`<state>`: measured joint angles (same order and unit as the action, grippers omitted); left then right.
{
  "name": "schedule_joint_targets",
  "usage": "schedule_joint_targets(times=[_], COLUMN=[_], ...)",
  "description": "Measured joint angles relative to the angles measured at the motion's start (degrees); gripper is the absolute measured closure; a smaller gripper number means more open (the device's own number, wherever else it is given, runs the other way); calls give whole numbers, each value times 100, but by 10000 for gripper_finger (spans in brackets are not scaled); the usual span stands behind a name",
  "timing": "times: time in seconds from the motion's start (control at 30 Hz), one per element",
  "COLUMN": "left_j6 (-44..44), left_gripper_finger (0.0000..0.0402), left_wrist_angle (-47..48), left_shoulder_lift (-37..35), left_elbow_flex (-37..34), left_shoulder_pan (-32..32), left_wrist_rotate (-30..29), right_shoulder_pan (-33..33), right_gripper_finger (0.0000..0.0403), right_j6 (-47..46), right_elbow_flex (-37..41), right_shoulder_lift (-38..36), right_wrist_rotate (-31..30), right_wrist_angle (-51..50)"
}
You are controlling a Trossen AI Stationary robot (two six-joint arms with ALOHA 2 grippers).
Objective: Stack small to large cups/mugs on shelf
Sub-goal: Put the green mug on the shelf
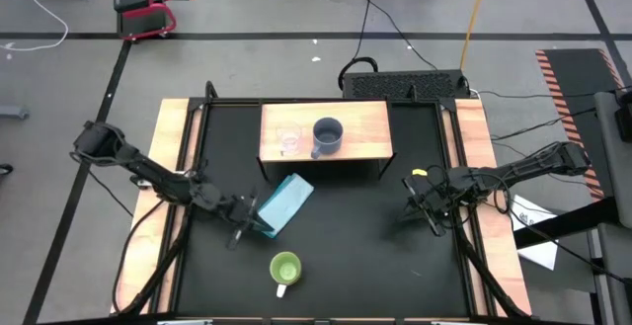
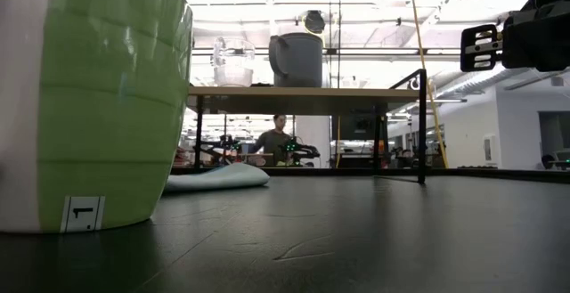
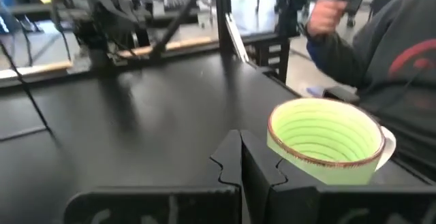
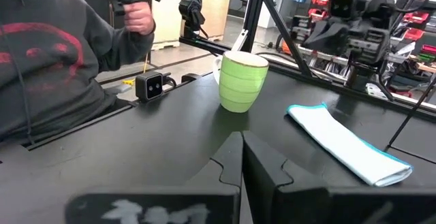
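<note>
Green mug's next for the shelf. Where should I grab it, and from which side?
The green mug stands upright, mouth open, white handle towards the table's front edge. Probably pinch the rim on the side away from the handle, coming from above. The left gripper, shut, is nearer.

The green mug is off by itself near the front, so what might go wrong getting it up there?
The lime-green mug must join the small clear glass cup and grey-blue mug on the shelf; it could knock them. The folded cloth lies between, beside the shut left pincer, and might snag.
</note>
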<state>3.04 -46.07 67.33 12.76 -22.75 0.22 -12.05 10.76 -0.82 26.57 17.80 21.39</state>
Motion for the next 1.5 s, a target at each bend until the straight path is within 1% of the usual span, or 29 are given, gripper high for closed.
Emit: schedule_joint_targets(times=[0.13, 0.23, 0.37, 0.63, 0.9, 1.1, 1.17, 1.37, 1.5], left_j6=[-212, -267, -322, -792, -1030, -1283, -1382, -1414, -1448], left_gripper_finger=[401, 401, 401, 401, 401, 401, 401, 401, 401], left_wrist_angle=[331, 893, 1927, 3597, 3743, 3724, 3694, 3631, 4224], left_shoulder_lift=[437, 650, 665, 661, 660, 660, 665, 1042, 1257], left_elbow_flex=[440, 859, 1444, 2378, 2719, 2760, 2760, 2885, 3128], left_shoulder_pan=[-103, -170, -242, -380, -761, -888, -891, -974, -981], left_wrist_rotate=[-31, -83, -260, -283, -307, -612, -624, -593, -609], right_shoulder_pan=[1, 0, 1, 0, 0, 2, 0, 0, 1], right_gripper_finger=[403, 403, 403, 403, 403, 403, 403, 403, 403], right_j6=[18, 31, 43, 107, 109, 109, 109, 127, 144], right_elbow_flex=[0, 0, 0, -1, -1, -2, 0, 0, 0], right_shoulder_lift=[0, 3, 4, 4, 4, 4, 4, 11, 23], right_wrist_rotate=[0, 0, 0, 0, 0, 0, 2, 2, 2], right_wrist_angle=[-20, -28, -28, -29, -66, -66, -68, -68, -92])
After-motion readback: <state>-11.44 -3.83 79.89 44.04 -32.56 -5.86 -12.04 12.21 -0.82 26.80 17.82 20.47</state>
